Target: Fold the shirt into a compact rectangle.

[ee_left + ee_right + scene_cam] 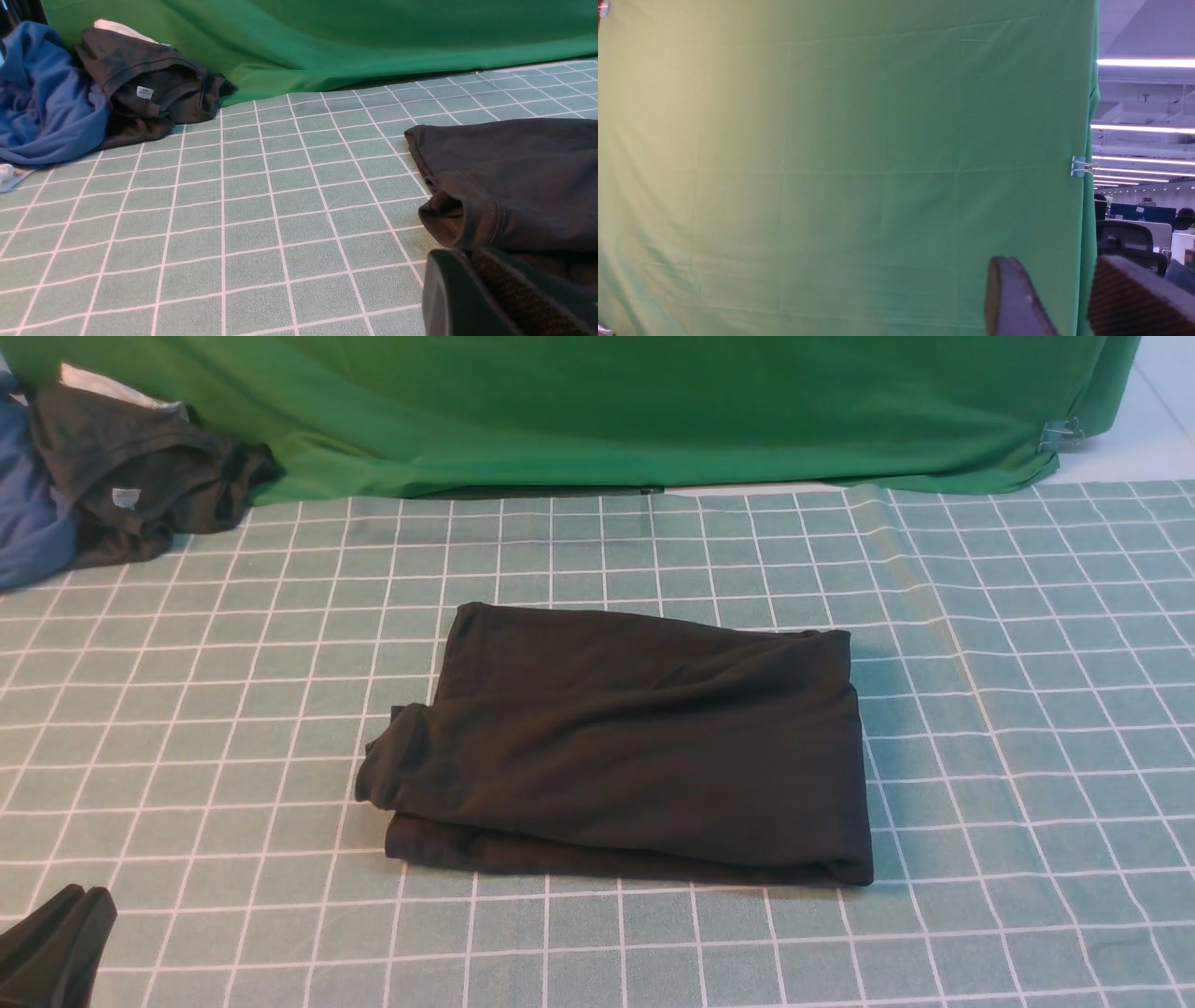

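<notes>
The black shirt lies folded into a rough rectangle in the middle of the checked cloth. One layer is doubled over on top, and a cuff-like roll sticks out at its left edge. In the left wrist view the shirt shows at the right, with that rolled edge close to the fingertips. My left gripper sits low at the near left corner, apart from the shirt, shut and holding nothing; its pressed-together fingers show in the left wrist view. My right gripper is out of the front view. It is raised, faces the green backdrop, and stands open and empty.
A crumpled dark grey garment with a pale tag and a blue garment are heaped at the far left. The green backdrop hangs along the table's far edge, with a clip at its right. The checked tablecloth covers the table.
</notes>
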Robot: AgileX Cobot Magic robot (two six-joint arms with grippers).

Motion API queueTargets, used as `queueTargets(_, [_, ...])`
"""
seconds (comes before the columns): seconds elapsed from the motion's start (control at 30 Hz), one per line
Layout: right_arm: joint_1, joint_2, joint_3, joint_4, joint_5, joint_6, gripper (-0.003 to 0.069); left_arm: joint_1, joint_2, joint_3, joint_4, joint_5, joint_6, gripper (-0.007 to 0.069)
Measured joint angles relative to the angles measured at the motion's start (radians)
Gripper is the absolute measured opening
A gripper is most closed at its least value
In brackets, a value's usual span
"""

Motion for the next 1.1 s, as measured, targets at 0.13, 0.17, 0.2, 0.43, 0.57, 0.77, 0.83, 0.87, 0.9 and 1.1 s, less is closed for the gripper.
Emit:
queueTargets(0.13, [0.000, 0.000, 0.000, 0.000, 0.000, 0.000, 0.0244, 0.000, 0.000, 0.000, 0.000, 0.000, 0.000, 0.0014])
queueTargets(0.17, [0.000, 0.000, 0.000, 0.000, 0.000, 0.000, 0.0244, 0.000, 0.000, 0.000, 0.000, 0.000, 0.000, 0.0015])
queueTargets(0.2, [0.000, 0.000, 0.000, 0.000, 0.000, 0.000, 0.0244, 0.000, 0.000, 0.000, 0.000, 0.000, 0.000, 0.0015])
queueTargets(0.43, [-0.002, -0.003, 0.001, 0.000, 0.064, -0.003, 0.0244, 0.000, 0.000, 0.000, 0.000, 0.001, 0.000, 0.0015])
queueTargets(0.57, [-0.063, -0.008, 0.057, 0.000, 0.178, -0.014, 0.0244, 0.000, 0.000, 0.000, 0.000, 0.001, 0.000, 0.0015])
queueTargets(0.77, [-0.227, -0.006, 0.238, 0.000, 0.221, -0.050, 0.0244, 0.000, 0.000, 0.000, 0.002, 0.004, 0.000, 0.0015])
queueTargets(0.83, [-0.282, -0.006, 0.328, 0.000, 0.240, -0.059, 0.0244, 0.000, 0.000, 0.000, 0.003, 0.005, 0.000, 0.0015])
queueTargets(0.87, [-0.290, -0.006, 0.347, 0.000, 0.261, -0.061, 0.0244, 0.000, 0.000, 0.000, 0.003, 0.005, 0.000, 0.0015])
queueTargets(0.9, [-0.292, -0.006, 0.353, 0.000, 0.276, -0.066, 0.0245, 0.000, 0.000, 0.000, 0.003, 0.005, 0.000, 0.0015])
queueTargets(1.1, [-0.256, -0.006, 0.357, 0.000, 0.278, -0.104, 0.0245, 0.000, 0.000, 0.000, 0.003, 0.005, 0.000, 0.0015])
